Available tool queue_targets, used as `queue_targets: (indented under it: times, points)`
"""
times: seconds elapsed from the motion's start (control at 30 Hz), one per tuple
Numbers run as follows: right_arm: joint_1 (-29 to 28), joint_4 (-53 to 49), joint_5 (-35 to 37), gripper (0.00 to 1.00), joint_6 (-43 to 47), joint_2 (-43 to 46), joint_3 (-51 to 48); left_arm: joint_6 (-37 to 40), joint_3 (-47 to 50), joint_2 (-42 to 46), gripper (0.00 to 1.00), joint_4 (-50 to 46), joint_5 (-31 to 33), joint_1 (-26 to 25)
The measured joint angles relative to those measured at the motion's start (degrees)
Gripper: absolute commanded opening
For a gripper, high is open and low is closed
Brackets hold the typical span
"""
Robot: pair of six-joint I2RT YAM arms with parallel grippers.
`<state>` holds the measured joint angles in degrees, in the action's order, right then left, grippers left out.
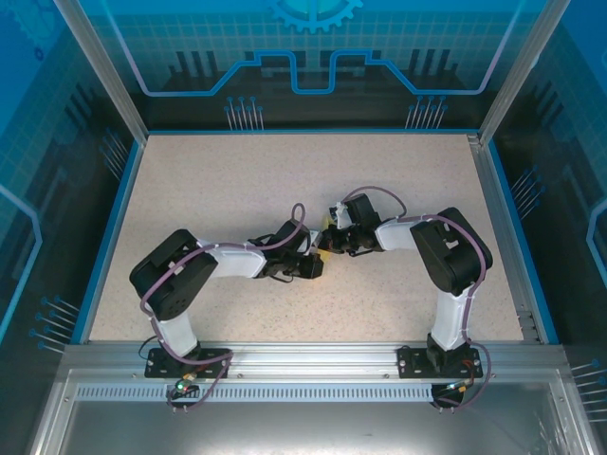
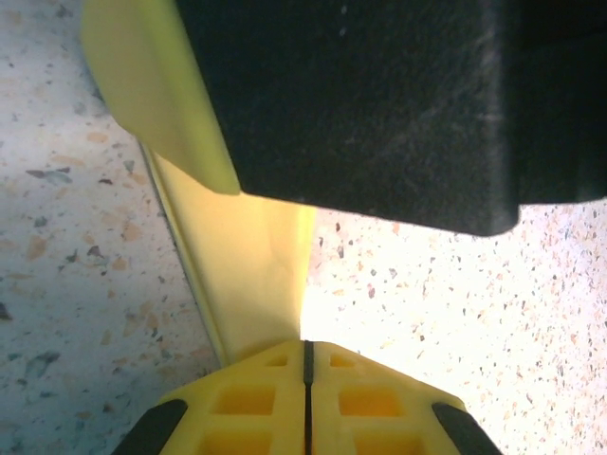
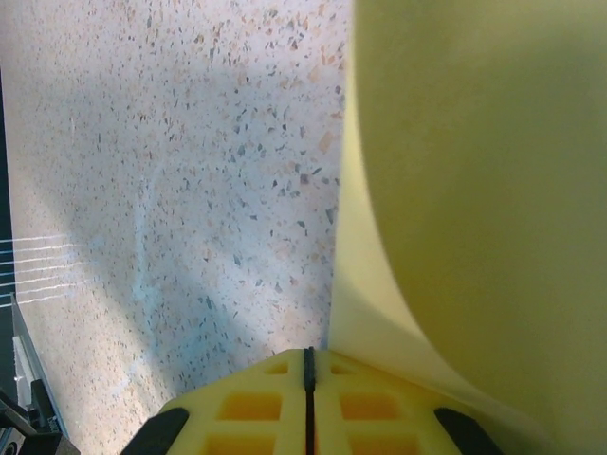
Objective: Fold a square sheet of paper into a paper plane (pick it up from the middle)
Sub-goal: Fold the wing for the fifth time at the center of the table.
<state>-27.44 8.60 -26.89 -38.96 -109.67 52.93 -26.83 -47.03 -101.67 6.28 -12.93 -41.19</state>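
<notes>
The square sheet of paper [image 1: 323,250] is a small yellow patch between the two arms at mid-table. My left gripper [image 2: 306,343] is shut, and the paper [image 2: 248,256] rises from its jaw seam as a creased strip with a folded flap on top. The right gripper [image 3: 308,352] is shut too, and the curved yellow paper [image 3: 474,190] leaves its seam to the right. In the top view the left gripper [image 1: 313,266] and right gripper [image 1: 334,243] almost touch. From so close I cannot tell whether the sheet has the shape of a paper plane.
The speckled table [image 1: 228,190] stretches around the arms, bounded by a blue rim [image 1: 106,227] and transparent walls. In the left wrist view, a black body of the right arm [image 2: 379,104] hangs close over the paper.
</notes>
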Motion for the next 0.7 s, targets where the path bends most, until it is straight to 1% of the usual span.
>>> queue_targets:
  times: [0.23,0.4,0.7]
  points:
    - [0.09,0.02,-0.5,0.13,-0.04,0.07,0.0,0.22,0.26,0.0,0.07,0.26,0.0,0.0]
    - [0.24,0.0,-0.61,0.12,-0.07,0.04,0.07,0.39,0.26,0.0,0.06,0.24,0.0,0.0]
    - [3.45,-1.57,0.96,0.11,-0.44,-0.9,2.47,1.11,0.26,0.0,0.04,0.13,-0.2,0.09]
